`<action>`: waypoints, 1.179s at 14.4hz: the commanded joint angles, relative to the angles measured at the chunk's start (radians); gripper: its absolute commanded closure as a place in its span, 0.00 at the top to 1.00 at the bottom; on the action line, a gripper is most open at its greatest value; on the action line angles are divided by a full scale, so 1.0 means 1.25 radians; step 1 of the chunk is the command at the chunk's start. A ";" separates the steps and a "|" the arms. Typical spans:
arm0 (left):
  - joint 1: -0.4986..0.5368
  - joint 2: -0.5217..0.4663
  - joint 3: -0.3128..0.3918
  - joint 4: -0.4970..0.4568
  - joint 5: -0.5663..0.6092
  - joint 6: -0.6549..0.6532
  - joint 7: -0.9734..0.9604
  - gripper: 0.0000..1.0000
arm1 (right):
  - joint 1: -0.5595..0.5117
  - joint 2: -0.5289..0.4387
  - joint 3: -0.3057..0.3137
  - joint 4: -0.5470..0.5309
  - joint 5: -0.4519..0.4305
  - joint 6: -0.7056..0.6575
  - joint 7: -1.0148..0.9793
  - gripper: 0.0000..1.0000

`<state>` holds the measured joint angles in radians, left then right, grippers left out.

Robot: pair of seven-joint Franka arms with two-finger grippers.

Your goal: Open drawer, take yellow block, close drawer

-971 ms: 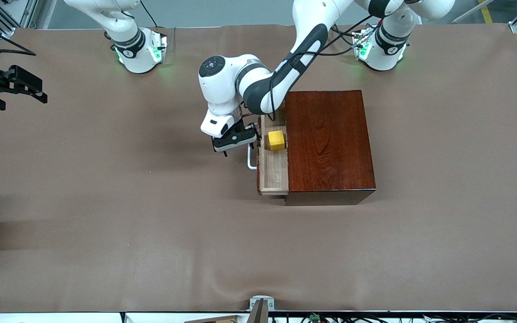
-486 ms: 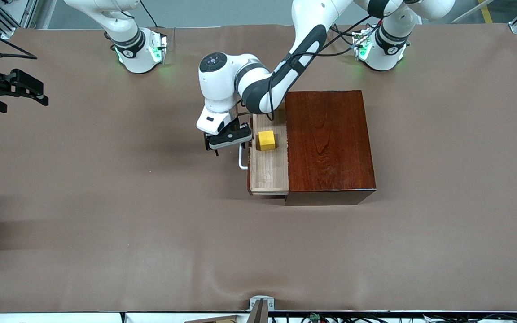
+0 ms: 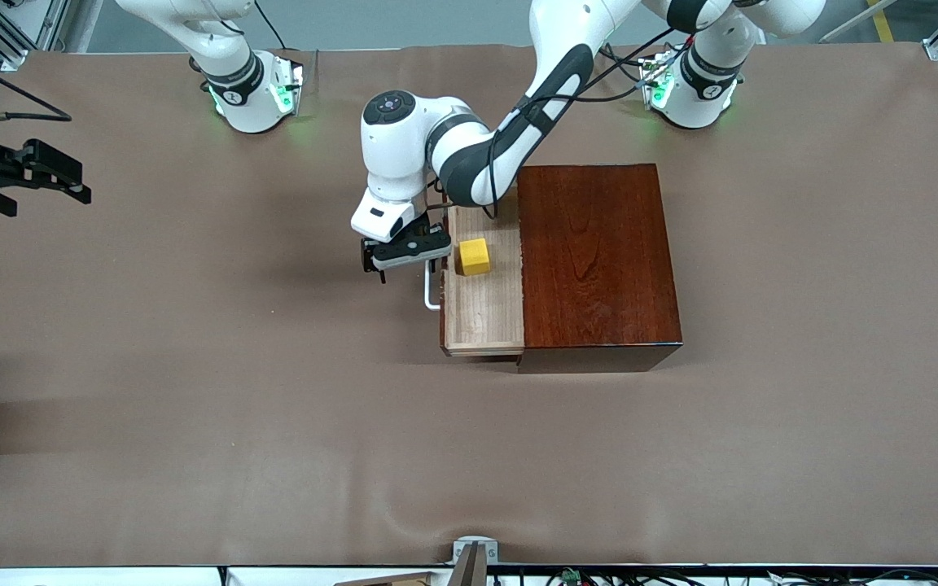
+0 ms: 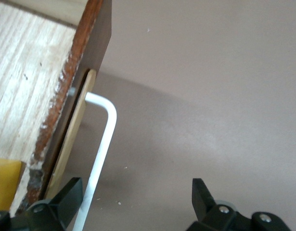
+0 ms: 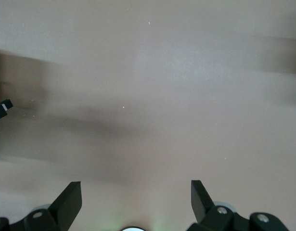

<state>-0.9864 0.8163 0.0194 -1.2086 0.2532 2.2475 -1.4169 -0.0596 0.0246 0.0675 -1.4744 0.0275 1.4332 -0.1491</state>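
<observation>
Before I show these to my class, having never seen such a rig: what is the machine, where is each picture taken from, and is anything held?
Two white robot arms stand at a brown table. One picture looks down from a high camera facing them; the other two come from cameras on the wrists. A dark wooden box sits on the table, its drawer pulled out with a yellow block inside. The left tool is open, its fingers straddling the drawer's white handle. The right tool waits open over bare table. Nothing is held.
</observation>
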 commanded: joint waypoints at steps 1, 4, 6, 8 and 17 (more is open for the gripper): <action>0.002 -0.005 0.002 0.019 -0.004 -0.003 0.013 1.00 | -0.012 0.013 0.007 0.014 -0.011 0.002 -0.013 1.00; 0.017 -0.050 -0.002 0.021 -0.004 -0.061 0.024 1.00 | -0.011 0.020 0.007 0.014 -0.012 0.006 -0.013 1.00; 0.053 -0.132 -0.002 0.019 -0.012 -0.134 0.092 1.00 | -0.012 0.029 0.007 0.014 -0.012 0.028 -0.012 1.00; 0.081 -0.212 -0.002 0.015 -0.015 -0.201 0.142 1.00 | -0.025 0.048 0.006 0.011 -0.007 0.078 -0.011 1.00; 0.326 -0.437 -0.006 -0.004 -0.074 -0.524 0.474 1.00 | -0.008 0.067 0.013 0.012 0.026 0.079 0.111 1.00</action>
<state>-0.6726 0.3256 0.0246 -1.1733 0.2113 1.6384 -0.9732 -0.0750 0.1068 0.0734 -1.4741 0.0392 1.5425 -0.1018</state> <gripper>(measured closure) 0.000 0.000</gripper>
